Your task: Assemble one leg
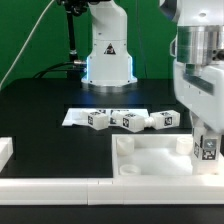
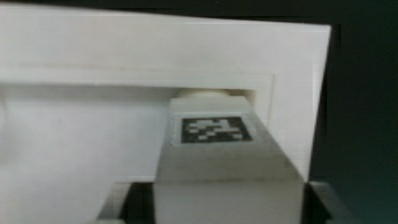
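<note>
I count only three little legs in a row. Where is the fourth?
The fourth leg is in the pincer on the exterior view's right, at the corner of the white panel, past the row's end leg.

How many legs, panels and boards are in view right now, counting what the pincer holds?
Legs: 4, with three loose legs in a row and one held leg in the pincer
Panel: 1
Marker board: 1
Total: 6
</note>
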You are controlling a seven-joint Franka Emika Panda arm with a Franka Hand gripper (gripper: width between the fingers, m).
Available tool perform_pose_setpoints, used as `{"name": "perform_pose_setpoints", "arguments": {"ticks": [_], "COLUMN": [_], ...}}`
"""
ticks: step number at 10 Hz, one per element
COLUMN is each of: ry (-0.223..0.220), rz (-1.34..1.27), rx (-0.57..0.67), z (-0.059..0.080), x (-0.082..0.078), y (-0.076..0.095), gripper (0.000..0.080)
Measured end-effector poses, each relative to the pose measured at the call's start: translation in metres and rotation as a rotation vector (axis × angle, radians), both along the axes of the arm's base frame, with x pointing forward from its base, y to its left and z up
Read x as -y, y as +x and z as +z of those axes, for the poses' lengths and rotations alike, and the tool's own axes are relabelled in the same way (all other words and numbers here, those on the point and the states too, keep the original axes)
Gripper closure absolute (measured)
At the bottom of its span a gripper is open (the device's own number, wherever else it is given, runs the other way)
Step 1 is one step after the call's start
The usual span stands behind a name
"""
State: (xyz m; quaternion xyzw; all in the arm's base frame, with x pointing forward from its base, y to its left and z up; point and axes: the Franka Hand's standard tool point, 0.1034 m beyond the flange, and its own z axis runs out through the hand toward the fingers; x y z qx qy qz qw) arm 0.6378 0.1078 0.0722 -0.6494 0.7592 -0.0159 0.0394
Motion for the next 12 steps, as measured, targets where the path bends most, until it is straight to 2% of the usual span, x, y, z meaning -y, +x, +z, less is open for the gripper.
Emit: {"name": "perform_pose_setpoints", "arguments": {"ticks": [2,5,6,7,8,9,10,12], "ry": [0.041,0.046,0.046,0.047,0.053,0.066,0.07,0.067], "rz": [-0.188,-0.184,-0.181,-0.179,-0.142,-0.12,-0.113,-0.111], "rx": [-0.001,0.0,0.0,0.002,0.02,0.042,0.05,0.045], "z": [0.0,0.0,0.0,0.001,0.013,0.03,0.036,0.031], "x": [0.002,0.002,0.002,0.001,0.001,0.002,0.002,0.001], "y": [0.001,0.001,0.001,0.002,0.006,0.009,0.01,0.009], "gripper": [0.0514,0.0512,0.0458,0.0272,0.0272,0.0172,0.0172,0.0154]}}
